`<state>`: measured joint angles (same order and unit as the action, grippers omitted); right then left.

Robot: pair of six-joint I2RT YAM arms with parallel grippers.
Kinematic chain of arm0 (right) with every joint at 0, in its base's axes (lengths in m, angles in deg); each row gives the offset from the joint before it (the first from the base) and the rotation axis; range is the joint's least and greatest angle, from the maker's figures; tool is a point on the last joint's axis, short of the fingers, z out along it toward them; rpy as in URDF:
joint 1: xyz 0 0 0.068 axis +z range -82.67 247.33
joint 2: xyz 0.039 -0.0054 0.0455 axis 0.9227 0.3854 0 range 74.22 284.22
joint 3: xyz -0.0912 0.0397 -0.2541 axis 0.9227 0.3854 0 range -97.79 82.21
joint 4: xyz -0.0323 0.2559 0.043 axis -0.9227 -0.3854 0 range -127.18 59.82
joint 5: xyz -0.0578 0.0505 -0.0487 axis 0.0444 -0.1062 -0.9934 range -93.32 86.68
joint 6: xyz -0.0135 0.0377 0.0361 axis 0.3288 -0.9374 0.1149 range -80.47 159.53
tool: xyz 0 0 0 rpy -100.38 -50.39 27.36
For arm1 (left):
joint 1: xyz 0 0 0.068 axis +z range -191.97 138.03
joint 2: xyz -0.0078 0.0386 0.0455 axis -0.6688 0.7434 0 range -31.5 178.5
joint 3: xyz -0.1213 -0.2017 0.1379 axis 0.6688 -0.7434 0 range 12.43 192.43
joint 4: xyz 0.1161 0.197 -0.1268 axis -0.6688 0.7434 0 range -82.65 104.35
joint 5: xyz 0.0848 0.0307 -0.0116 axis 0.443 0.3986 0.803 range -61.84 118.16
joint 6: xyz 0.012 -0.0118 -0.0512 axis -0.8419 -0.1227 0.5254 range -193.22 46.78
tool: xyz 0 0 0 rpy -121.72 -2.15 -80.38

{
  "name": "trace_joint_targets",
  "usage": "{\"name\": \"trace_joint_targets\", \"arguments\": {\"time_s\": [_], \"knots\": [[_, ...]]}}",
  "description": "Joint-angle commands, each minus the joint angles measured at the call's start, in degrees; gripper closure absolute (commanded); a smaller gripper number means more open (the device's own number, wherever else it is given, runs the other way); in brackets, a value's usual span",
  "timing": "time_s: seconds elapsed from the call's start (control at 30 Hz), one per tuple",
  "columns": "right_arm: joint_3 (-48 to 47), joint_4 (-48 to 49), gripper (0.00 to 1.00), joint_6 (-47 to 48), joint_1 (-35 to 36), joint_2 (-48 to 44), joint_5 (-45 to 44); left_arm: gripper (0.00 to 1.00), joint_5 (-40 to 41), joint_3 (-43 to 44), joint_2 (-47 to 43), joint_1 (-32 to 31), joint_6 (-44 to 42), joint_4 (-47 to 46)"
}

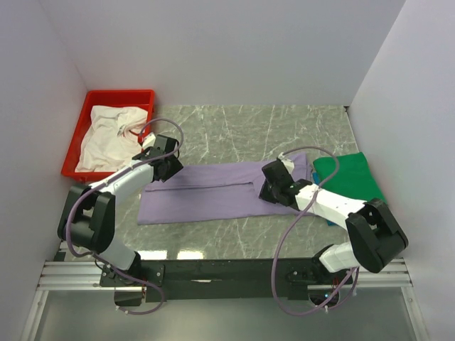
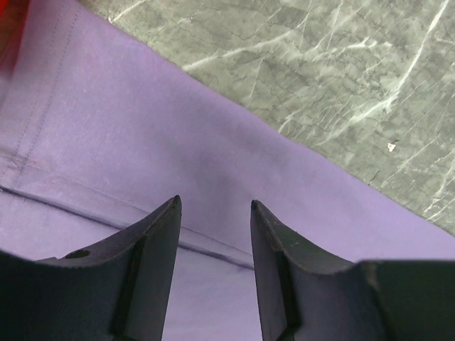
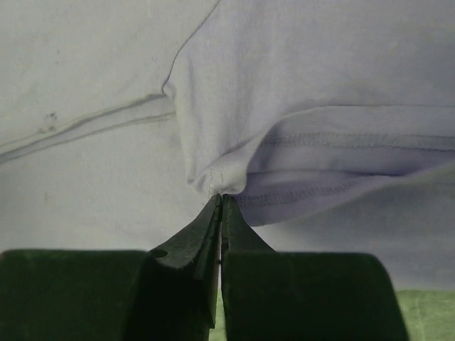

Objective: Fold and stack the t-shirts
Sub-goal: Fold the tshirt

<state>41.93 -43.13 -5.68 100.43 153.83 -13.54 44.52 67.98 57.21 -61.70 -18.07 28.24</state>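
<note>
A pale lavender t-shirt [image 1: 213, 192] lies folded lengthwise into a long strip across the marble table. My left gripper [image 1: 158, 170] hovers over its left end, jaws open and empty over the cloth [image 2: 213, 206]. My right gripper [image 1: 269, 186] is at the strip's right end, shut on a bunched hem corner of the lavender shirt [image 3: 220, 181]. A white t-shirt [image 1: 106, 135] lies crumpled in the red tray. A folded green t-shirt [image 1: 348, 177] sits at the right, with a blue edge peeking out beneath it; an orange one is hidden.
The red plastic tray [image 1: 89, 106] stands at the back left against the wall. White walls close in the table on the left, back and right. Bare marble [image 1: 242, 128] shows behind the lavender shirt and in front of it.
</note>
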Motion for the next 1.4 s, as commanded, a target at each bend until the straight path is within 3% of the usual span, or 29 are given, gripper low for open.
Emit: {"name": "trace_joint_targets", "arguments": {"time_s": [0.0, 0.13, 0.33, 0.5, 0.63, 0.8, 1.03, 1.37], "knots": [[1.3, 3.9, 0.94, -2.2, 1.6, -1.8, -1.2, 0.51, -0.3, -0.4, -2.4, -0.2, -0.8, -0.3], [1.5, 4.0, 0.73, -3.0, 2.7, -2.1, -1.2, 0.51, -0.4, -0.4, -2.3, -0.2, -0.9, -0.1], [-0.2, -0.4, 0.62, -2.4, 2.8, -6.3, -3.0, 0.51, -0.3, -0.4, -2.7, -0.2, -1.5, 0.2], [-3.1, -7.8, 0.59, -1.4, 1.5, -9.8, -8.1, 0.51, -1.4, -0.8, -3.2, -0.2, -2.1, -0.2], [-4.9, -9.3, 0.58, 0.5, -4.3, -8.1, -5.1, 0.51, -2.0, -0.7, -3.0, -1.4, -2.2, 0.6], [-4.6, -8.9, 0.5, 0.0, -8.2, -3.4, -1.2, 0.51, 0.0, -2.6, -2.2, -5.6, -0.3, 2.8], [-2.0, -5.5, 0.5, 0.5, -13.6, 3.0, 2.7, 0.53, 3.1, -6.4, 0.4, -12.6, 2.4, 4.2], [-15.3, -12.2, 0.52, 5.1, -14.6, 17.8, 0.3, 0.52, 2.7, -11.8, -1.3, -17.2, 9.5, 8.4]]}}
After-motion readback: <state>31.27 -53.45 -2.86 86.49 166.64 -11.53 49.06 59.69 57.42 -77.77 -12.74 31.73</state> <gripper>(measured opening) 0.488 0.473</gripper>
